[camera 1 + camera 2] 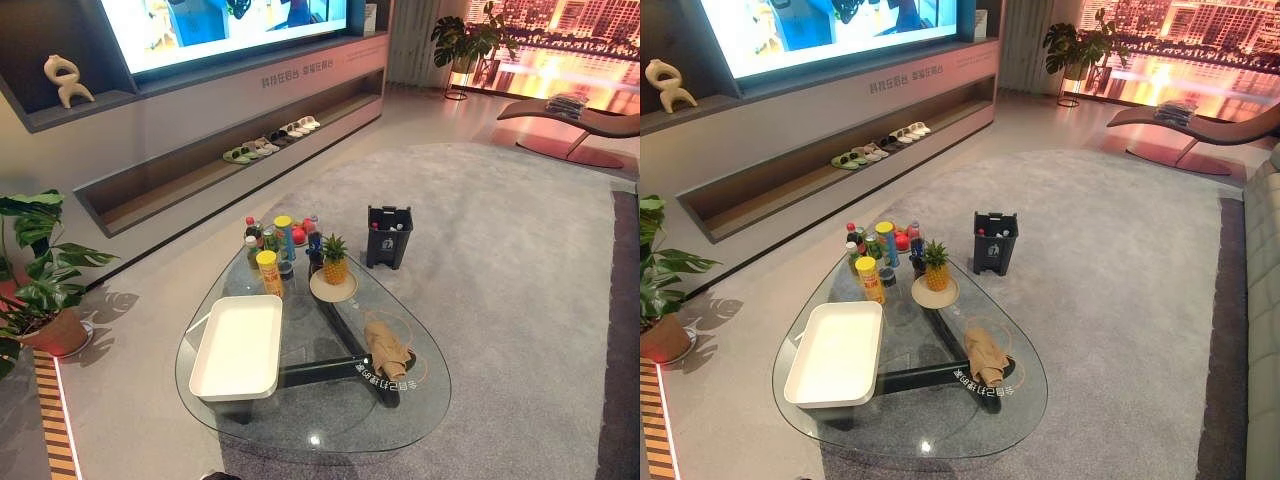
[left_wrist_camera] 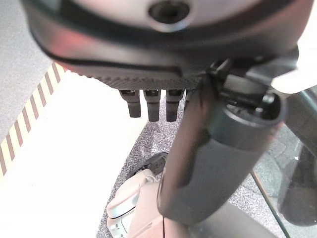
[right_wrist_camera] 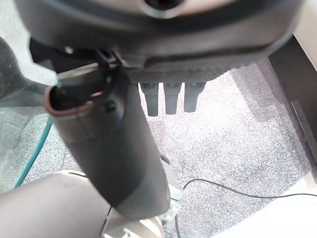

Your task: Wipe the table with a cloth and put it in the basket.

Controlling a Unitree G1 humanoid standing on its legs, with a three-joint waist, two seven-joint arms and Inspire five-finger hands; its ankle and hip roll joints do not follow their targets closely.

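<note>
A crumpled tan cloth [image 1: 387, 348] lies on the glass worktop [image 1: 330, 425], to the right of the white basket [image 1: 240, 345] and apart from it, with a pineapple on a plate [image 1: 334, 262] and a cluster of bottles [image 1: 275, 240] at the far end. A dark bin [image 1: 388, 236] stands on the carpet just past the worktop. The left hand [image 2: 153, 101] and the right hand [image 3: 171, 99] each hang over the floor with straight, relaxed fingers, holding nothing.

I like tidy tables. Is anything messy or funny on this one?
Only the brown cloth looks untidy: it lies crumpled on the glass table, near the pineapple on its plate. The white basket and the bottles stand neatly.
</note>
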